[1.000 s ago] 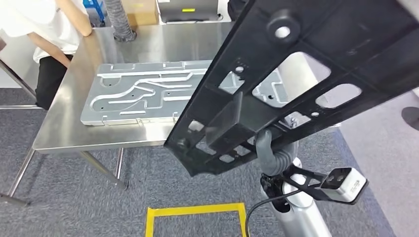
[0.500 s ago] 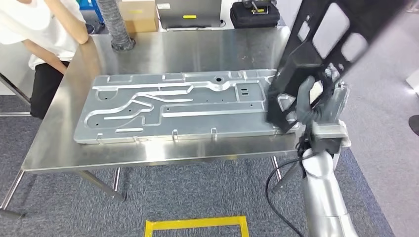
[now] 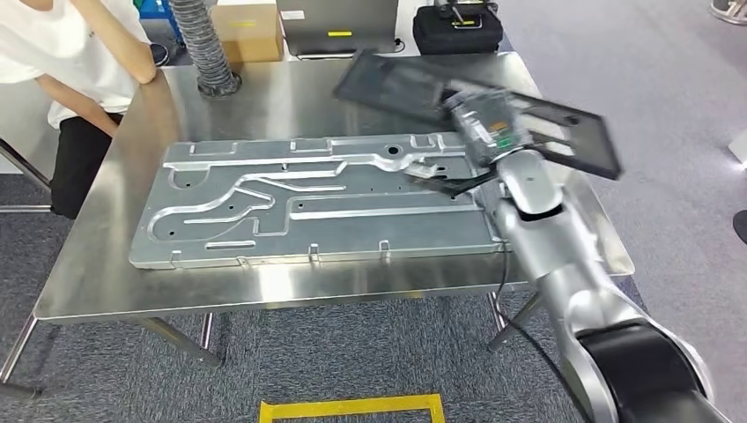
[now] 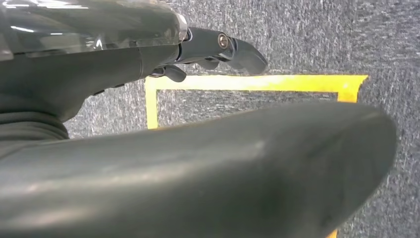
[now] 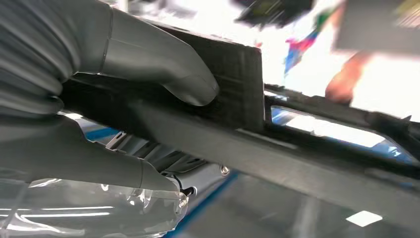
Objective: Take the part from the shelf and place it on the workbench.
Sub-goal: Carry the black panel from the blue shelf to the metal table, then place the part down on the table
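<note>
Part [image 3: 414, 86] | gripped by right robot hand [image 5: 99, 99] | over workbench [image 3: 264, 291] far edge; left hand [image 4: 218, 47] empty, fingers apart.

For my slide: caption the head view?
Right hand holds black frame over workbench, above metal plate.

Table [image 3: 291, 97] brushed steel, shiny. Stamped plate [image 3: 308, 198] matt silver metal. Part [image 3: 564, 132] matt black plastic. Floor [image 3: 352, 352] rough grey carpet, yellow tape [image 3: 352, 407] glossy.
</note>
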Robot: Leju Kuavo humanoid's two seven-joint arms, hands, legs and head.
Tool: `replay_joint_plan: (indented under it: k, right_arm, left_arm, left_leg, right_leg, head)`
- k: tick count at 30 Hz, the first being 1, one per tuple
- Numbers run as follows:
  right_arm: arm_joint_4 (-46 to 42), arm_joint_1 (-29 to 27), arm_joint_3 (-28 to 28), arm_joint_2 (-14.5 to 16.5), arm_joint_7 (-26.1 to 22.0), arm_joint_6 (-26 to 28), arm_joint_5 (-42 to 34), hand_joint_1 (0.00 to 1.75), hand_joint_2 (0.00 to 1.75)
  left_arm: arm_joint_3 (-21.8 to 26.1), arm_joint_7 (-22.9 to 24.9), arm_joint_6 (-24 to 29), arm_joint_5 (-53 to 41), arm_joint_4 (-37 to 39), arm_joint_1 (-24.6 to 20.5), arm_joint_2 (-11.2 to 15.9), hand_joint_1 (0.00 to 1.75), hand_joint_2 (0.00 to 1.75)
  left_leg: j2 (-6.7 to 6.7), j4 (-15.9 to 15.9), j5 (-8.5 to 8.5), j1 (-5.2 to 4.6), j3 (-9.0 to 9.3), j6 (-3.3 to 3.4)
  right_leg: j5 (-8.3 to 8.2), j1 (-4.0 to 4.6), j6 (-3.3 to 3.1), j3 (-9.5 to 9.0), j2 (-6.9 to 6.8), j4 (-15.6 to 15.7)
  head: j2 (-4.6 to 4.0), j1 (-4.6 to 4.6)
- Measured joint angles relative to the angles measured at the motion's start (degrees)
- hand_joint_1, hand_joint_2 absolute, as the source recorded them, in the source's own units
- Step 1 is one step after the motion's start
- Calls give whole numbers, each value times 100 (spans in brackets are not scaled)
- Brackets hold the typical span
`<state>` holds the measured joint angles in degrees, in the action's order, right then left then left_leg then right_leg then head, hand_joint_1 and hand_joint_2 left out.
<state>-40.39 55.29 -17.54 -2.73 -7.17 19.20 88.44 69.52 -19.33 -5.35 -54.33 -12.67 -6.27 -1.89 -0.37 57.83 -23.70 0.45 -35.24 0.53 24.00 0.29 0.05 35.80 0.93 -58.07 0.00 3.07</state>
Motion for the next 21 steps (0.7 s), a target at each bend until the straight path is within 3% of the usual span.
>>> replay_joint_plan:
  k: [2,4,6,7,8,9,11,14,16,17,19,21]
  right_arm:
    - [502,156,-388,164,-250,-143,4,175,175]
    - [899,217,-666,308,-471,-224,-2,175,175]
    - [1225,220,-852,423,-622,-253,-27,175,175]
    - [1351,213,-916,471,-664,-245,-54,175,175]
    - [1455,208,-965,514,-694,-225,-89,175,175]
    - [1536,207,-997,549,-713,-198,-126,175,175]
    - [1668,212,-1041,607,-713,-120,-182,175,175]
    - [1844,174,-1082,665,-711,-2,-261,175,175]
    - [1930,106,-1089,671,-735,83,-350,175,175]
    - [1957,75,-1089,674,-758,133,-403,175,175]
    - [2005,1,-1089,682,-813,248,-499,175,175]
    - [2062,-110,-1087,685,-852,348,-569,87,87]
  left_arm:
    - [-5,10,2,-23,0,-43,-4,0,0]
    - [-8,15,5,-28,-1,-83,-7,0,0]
    - [-8,16,12,-28,-1,-89,-8,0,0]
    - [-8,16,16,-28,0,-83,-8,0,0]
    - [-8,15,24,-27,0,-78,-8,0,0]
    - [-8,13,31,-27,1,-76,-8,0,0]
    - [-9,6,49,-28,1,-78,-8,0,0]
    - [-13,-2,73,-34,2,-80,-8,0,0]
    - [-21,-3,86,-50,2,-77,-10,0,0]
    - [-28,-3,91,-61,2,-77,-11,0,0]
    - [-43,-9,101,-78,2,-80,-13,0,0]
    - [-50,-32,107,-80,2,-79,-13,0,87]
  left_leg:
    - [0,-41,21,33,36,46]
    - [-10,-43,8,35,52,73]
    - [-22,-32,-17,35,62,77]
    - [-27,-22,-34,36,69,69]
    - [-30,-8,-56,36,79,57]
    - [-31,8,-83,36,91,41]
    - [-27,41,-134,19,95,-2]
    - [-14,34,-162,9,102,-79]
    - [-5,100,-237,20,89,-133]
    - [-1,271,-346,22,20,-155]
    - [3,936,-673,28,-288,-190]
    - [4,1547,-853,33,-609,-218]
  right_leg:
    - [196,-8,54,133,-22,-310]
    - [531,-46,100,508,-36,-1069]
    - [661,-83,133,845,-44,-1644]
    - [566,-95,138,864,-51,-1614]
    - [378,-104,133,770,-58,-1357]
    - [146,-107,119,593,-66,-948]
    - [-118,-82,79,274,-73,-258]
    - [-119,-40,18,184,-62,-36]
    - [-124,-62,-39,132,-65,21]
    - [-128,-76,-71,103,-68,51]
    - [-118,-79,-117,61,-68,74]
    - [-98,-73,-131,35,-67,72]
  head:
    - [0,-1]
    - [0,-1]
    - [0,-1]
    - [0,-1]
    - [0,-1]
    - [0,-1]
    - [0,0]
    - [0,1]
    - [0,-1]
    - [0,-1]
    - [0,-1]
    - [0,-1]
